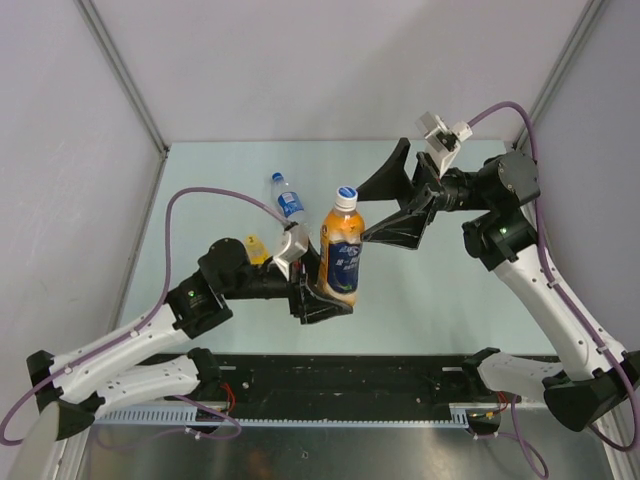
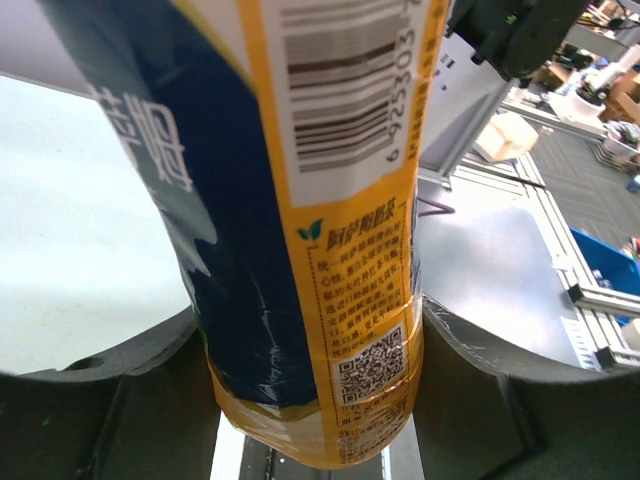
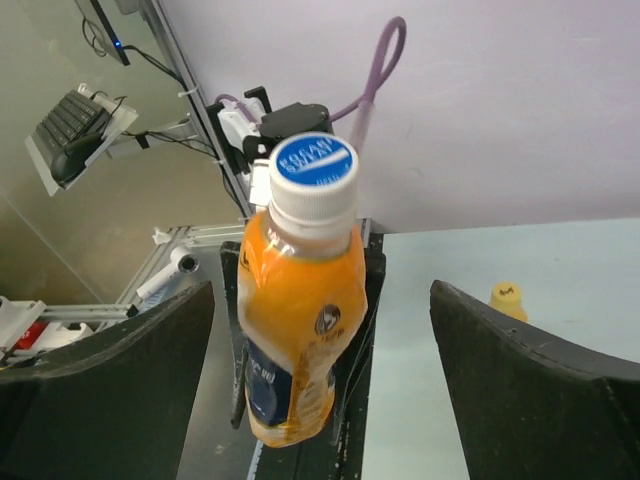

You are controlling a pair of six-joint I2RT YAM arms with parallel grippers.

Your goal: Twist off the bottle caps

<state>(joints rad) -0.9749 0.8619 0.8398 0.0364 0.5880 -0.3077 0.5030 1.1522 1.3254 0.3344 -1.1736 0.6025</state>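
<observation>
Top external: your left claw (image 1: 328,298) clamps orange bottle (image 1: 341,255) low, upright over table (image 1: 200,180). Cap (image 1: 346,194) on. Your right claw (image 1: 368,212) gapes beside cap, clear of it. Next: centre jaws on cap, close, twist.

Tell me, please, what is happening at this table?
The left gripper holds an orange bottle roughly upright, with its cap on. The right gripper stands open, facing the cap and not touching it. A clear bottle lies on the table behind, and a yellow bottle is nearby.
</observation>
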